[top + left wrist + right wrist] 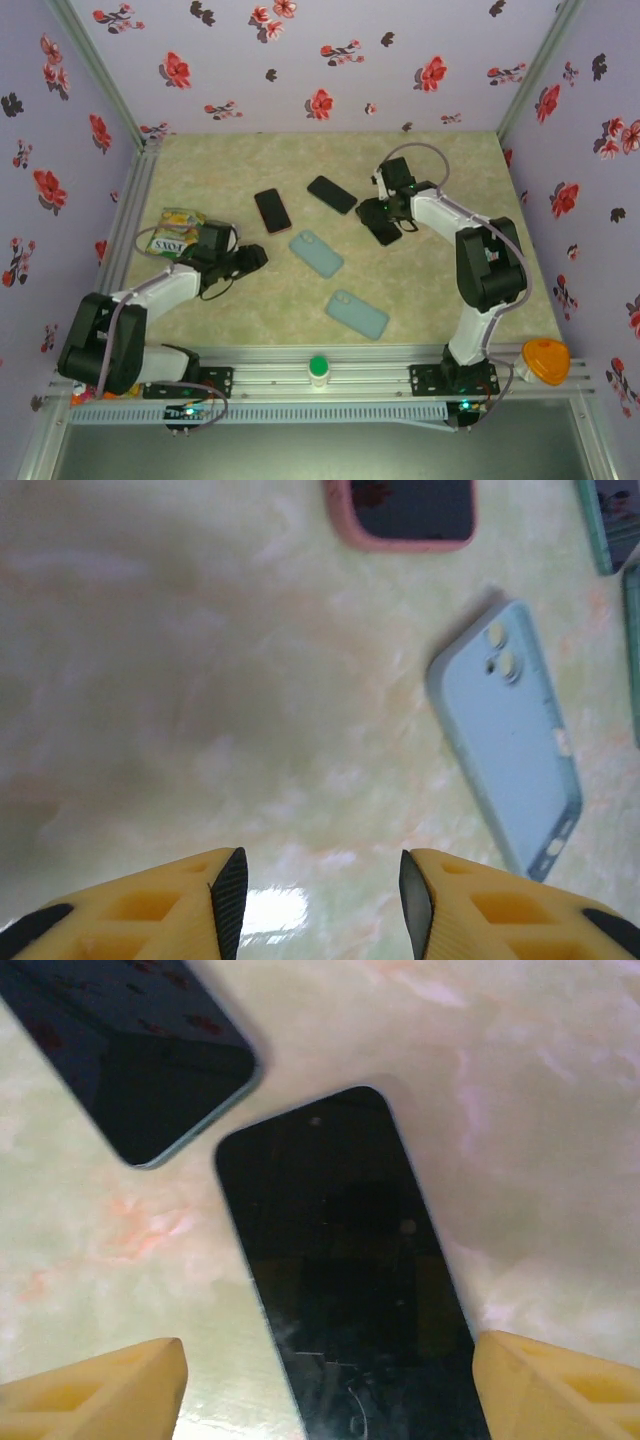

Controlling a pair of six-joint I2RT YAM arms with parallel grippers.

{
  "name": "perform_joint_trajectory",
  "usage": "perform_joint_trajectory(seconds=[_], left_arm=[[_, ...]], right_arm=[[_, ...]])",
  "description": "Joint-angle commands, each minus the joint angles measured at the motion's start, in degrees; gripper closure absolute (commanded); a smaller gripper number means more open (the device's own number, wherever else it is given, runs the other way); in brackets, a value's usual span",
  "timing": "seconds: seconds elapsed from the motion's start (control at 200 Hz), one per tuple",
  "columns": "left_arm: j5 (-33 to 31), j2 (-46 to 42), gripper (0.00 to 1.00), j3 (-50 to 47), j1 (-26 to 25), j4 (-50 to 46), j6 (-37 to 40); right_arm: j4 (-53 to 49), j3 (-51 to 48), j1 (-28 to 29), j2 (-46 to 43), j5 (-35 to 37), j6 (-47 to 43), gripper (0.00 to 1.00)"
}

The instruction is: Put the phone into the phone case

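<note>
— Over toward the right side of the table (pixel 250 300), hanging low above a black phone (pixel 340 1260): watching the right gripper (pixel 330 1360)?

— Yes. Holding both jaws wide apart, one on each side of that phone, pinching nothing, leaving it lying flat on the table, screen up by the look, beside another dark phone (pixel 130 1050).

— And checking the left gripper (pixel 320 890)?

— Hovering over bare table, holding its jaws partly apart, gripping nothing. Pointing toward a light blue phone case (pixel 505 735), seemingly lying open side up, camera holes showing.

— Guessing the step?

— Probably getting ready to grab the phone. Not yet sitting in any case, touching neither this one nor the second blue case (pixel 357 314) nearer the arms.

— Needing what next?

— Likely squeezing the phone's long sides, lifting, carrying over to a case. Maybe needing that case pinned down by the left gripper while pushing the phone in.

— Reading any words?

— Finding none on the phones or cases. Spotting a yellow-green snack packet (pixel 175 232) by the left arm, showing letters looking like FOX'S, being too small to be sure.
</note>
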Motion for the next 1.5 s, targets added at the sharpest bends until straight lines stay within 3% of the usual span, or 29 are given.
perform_joint_trajectory(seconds=[0.0,0.47,0.8,0.935,1.195,1.495], left_arm=[[1.82,2.59,0.51,3.72,0.28,4.58,0.7],[3.27,6.64,0.47,6.99,0.21,7.69,0.01],[3.35,6.71,0.47,6.75,0.26,7.78,-0.05],[3.35,6.64,0.47,6.59,0.26,7.98,-0.11],[3.38,5.66,0.47,5.66,0.28,8.44,-0.47],[3.46,5.1,0.47,5.42,0.25,8.22,-0.06]], right_arm=[[0.62,0.88,-0.76,2.87,-0.77,-0.25,0.2],[-5.45,8.02,-1.36,10.57,-1.14,-0.82,0.09],[-8.13,8.21,0.1,12.41,0.22,0.21,0.09],[-9.79,8.41,1.56,12.84,2.35,0.35,0.11],[-13.58,8.87,5.19,14.21,9.18,0.52,0.31],[-13.69,8.27,7.24,14.49,9.5,0.3,0.22]])
